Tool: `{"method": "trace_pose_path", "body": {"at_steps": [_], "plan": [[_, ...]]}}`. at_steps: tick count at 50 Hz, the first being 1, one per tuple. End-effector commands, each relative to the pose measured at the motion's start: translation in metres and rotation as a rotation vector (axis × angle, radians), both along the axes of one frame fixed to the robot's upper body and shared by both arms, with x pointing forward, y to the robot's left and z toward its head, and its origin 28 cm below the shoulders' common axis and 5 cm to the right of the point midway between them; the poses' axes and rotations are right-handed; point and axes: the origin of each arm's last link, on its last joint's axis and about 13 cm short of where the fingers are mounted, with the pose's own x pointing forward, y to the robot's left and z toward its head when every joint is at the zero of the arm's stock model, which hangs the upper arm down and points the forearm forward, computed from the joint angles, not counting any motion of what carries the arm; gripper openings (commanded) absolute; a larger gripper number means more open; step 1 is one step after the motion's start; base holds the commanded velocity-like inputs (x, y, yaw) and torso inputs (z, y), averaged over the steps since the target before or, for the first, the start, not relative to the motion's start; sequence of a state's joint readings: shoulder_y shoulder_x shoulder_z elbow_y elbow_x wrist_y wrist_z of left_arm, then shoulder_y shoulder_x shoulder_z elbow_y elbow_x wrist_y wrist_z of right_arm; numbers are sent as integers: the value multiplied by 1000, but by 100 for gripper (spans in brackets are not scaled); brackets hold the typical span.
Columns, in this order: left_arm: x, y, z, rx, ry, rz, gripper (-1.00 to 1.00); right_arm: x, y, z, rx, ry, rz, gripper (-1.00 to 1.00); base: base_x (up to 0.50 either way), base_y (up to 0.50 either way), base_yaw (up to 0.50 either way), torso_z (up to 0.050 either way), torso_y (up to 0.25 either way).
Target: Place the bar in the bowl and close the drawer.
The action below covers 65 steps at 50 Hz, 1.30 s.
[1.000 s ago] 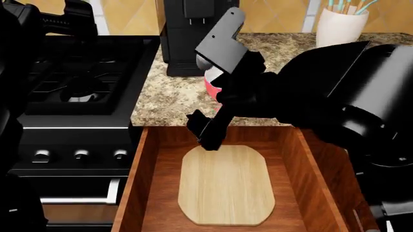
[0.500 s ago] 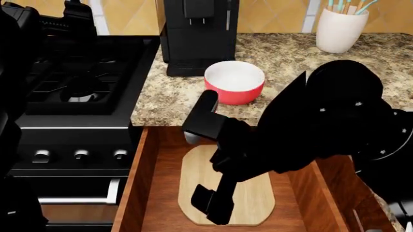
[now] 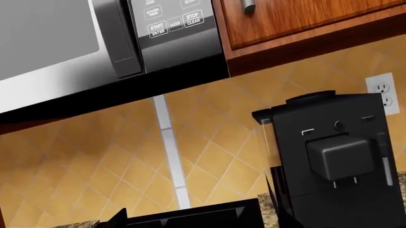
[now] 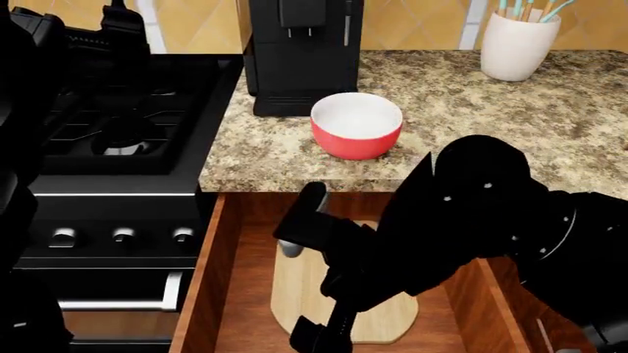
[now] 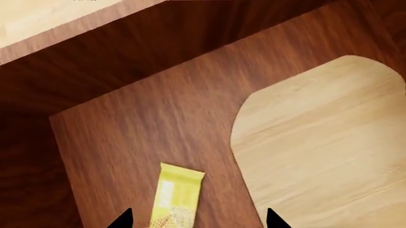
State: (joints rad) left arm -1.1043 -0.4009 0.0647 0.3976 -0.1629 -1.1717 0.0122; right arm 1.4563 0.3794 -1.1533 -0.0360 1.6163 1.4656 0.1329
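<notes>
**Tech:** Bar (image 5: 176, 197) location: it lies flat on the floor of the drawer (image 4: 240, 243), beside the pale wooden board (image 5: 330, 142) and apart from it. Your right wrist view shows it; the head view does not.

**Operator:** Where is my right gripper?

**Tech:** Right gripper (image 4: 316, 340) is down inside the drawer, pointing at its floor, over the near end of the board in the head view. In the right wrist view, 2 dark fingertips (image 5: 121, 219) show at the frame edge, one on each side of the bar. The jaws stand apart and nothing is between the pads; the bar lies below them, and you cannot tell from these views whether they touch it.

**Operator:** And the bowl?

**Tech:** Bowl (image 4: 357, 125) stands upright on the granite counter (image 4: 510, 110), just in front of the black coffee machine (image 4: 302, 51) and behind the drawer's back edge. Its white inside holds nothing.

**Operator:** Drawer state?

**Tech:** Drawer is pulled out, its inside open to your head camera.

**Operator:** Left arm?

**Tech:** Left gripper (image 4: 98, 33) is raised over the stove (image 4: 128, 125). Its wrist camera faces the tiled wall, the microwave (image 3: 114, 38) and the coffee machine. You cannot tell from either view whether its jaws are apart or together.
</notes>
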Motion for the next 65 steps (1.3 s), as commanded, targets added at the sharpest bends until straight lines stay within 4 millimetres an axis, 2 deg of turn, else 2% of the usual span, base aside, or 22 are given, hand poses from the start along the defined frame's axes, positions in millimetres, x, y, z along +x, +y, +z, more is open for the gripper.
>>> {"method": "trace_pose_path", "body": {"at_steps": [1,12,22,29,38,50,65], "plan": [[0,-1,0,6,3,-2,100,-9,4,-14,22,71,-78,100,0,0,0,0,0],[2,-1,0,10,3,1,100,-34,13,-25,108,121,-183,100,0,0,0,0,0],[1,0,-2,5,3,3,100,-46,19,-45,60,39,-275,100,0,0,0,0,0],[1,1,-5,5,5,5,100,-57,22,-58,-26,0,-261,100,0,0,0,0,0],[1,1,-5,9,4,7,100,-67,24,-64,-56,20,-209,100,0,0,0,0,0],[1,1,-4,11,0,6,100,-69,21,-75,-103,6,-167,100,0,0,0,0,0],[2,0,-6,13,6,3,100,-57,15,-90,-145,-41,-165,100,0,0,0,0,0]]}}
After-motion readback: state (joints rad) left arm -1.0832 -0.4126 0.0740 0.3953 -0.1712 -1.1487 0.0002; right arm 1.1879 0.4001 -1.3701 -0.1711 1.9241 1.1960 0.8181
